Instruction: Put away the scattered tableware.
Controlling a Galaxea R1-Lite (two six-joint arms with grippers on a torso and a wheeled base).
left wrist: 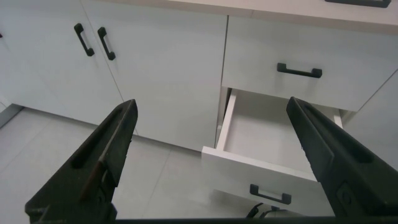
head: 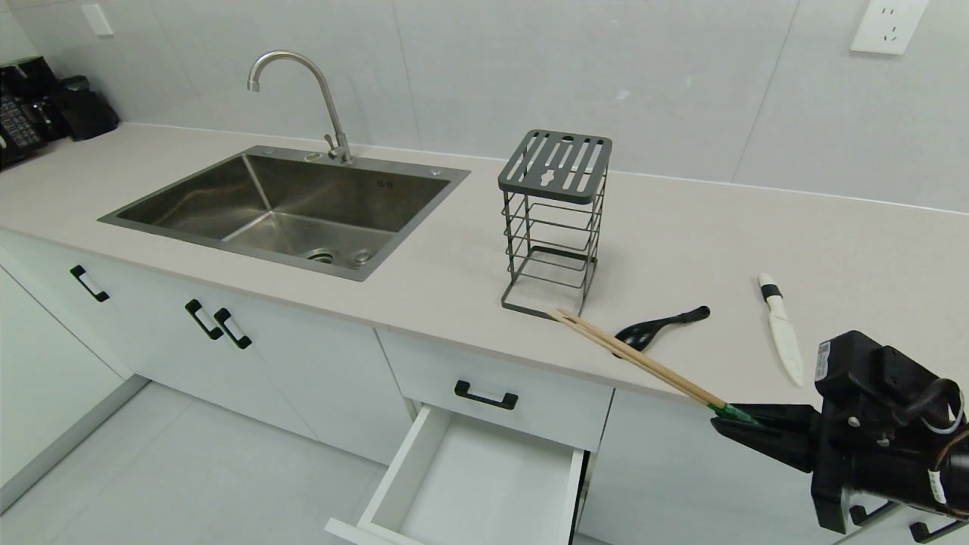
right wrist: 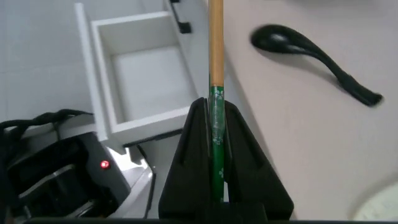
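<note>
**Drawer open from above; right counter crowded**

Below the beige countertop (head: 424, 280), the white pulled-out drawer (head: 469, 484) opens upward. A tall grey wire rack with a slotted top (head: 555, 219) stands upright; bare surface runs between it and the stainless steel sink (head: 288, 208). Near the rack's base lies a black plastic spoon (head: 658, 327), farther right a white knife with a black band (head: 781, 329). The long wooden chopsticks with green ends (head: 636, 356), clamped in the right gripper (head: 727, 421), slant over the counter edge, tips near the rack's foot.
</note>
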